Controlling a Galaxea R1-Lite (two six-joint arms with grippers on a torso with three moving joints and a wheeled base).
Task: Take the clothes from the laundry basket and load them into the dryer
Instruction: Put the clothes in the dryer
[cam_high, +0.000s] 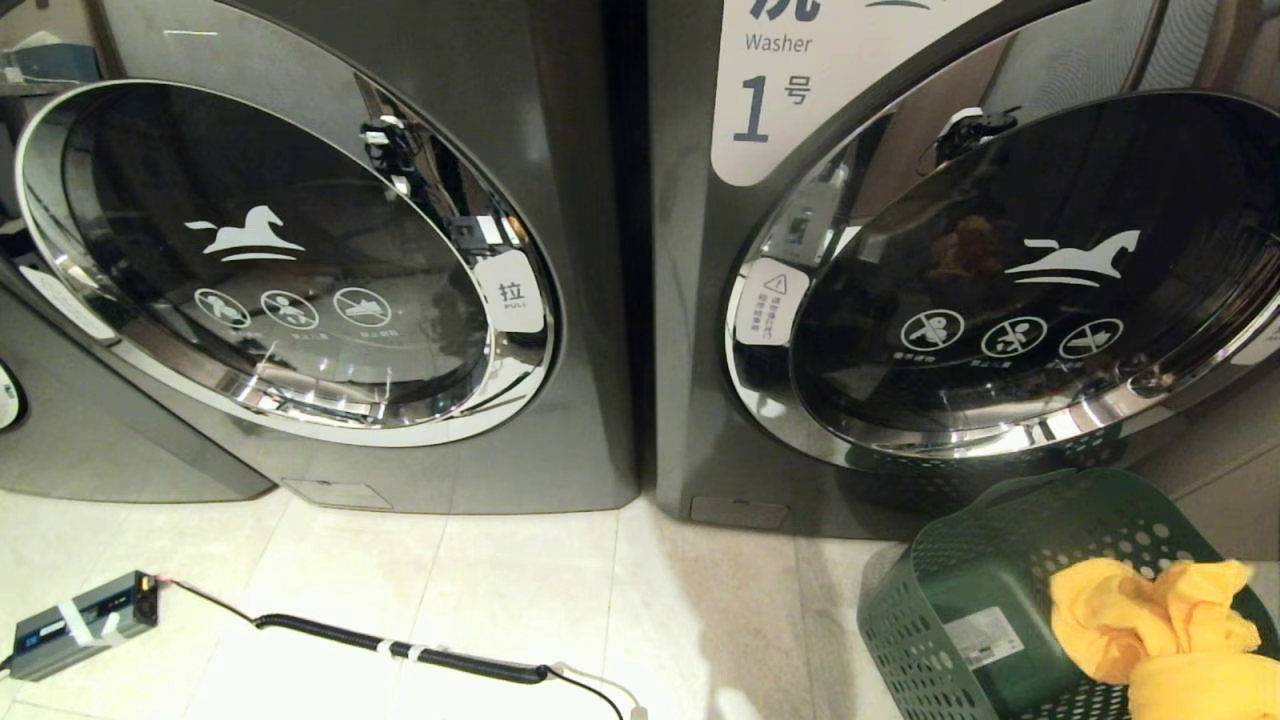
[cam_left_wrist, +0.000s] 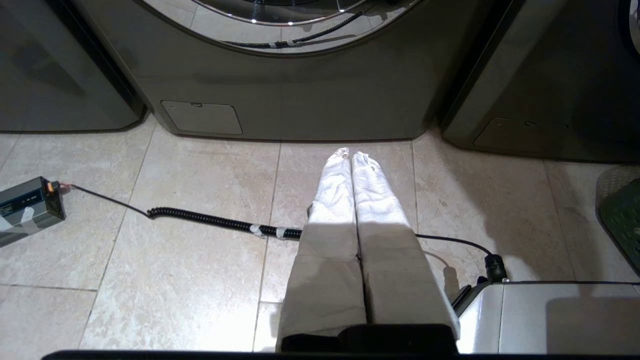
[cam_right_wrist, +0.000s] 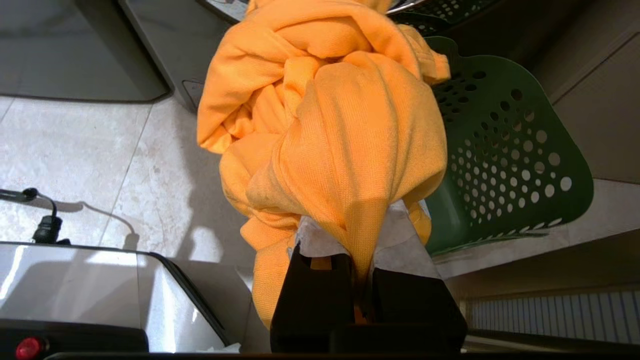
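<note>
Over tiled floor (cam_right_wrist: 90, 145), bunched clothes (cam_right_wrist: 325, 125) in right end effector (cam_right_wrist: 357, 240)

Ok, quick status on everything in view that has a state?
clothes: bunched, gripped by right gripper, lifted beside the basket
right gripper: shut on clothes
left gripper: shut, empty, over the floor
laundry basket: on floor, upright
washer doors: both closed

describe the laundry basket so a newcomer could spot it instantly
Start at the right-hand grey machine, the washer marked 1. On the tiled floor just below its round door sits the laundry basket. It is the only dark green thing there, its rounded walls full of round holes, with the yellow-orange clothes bunched at its rim.
</note>
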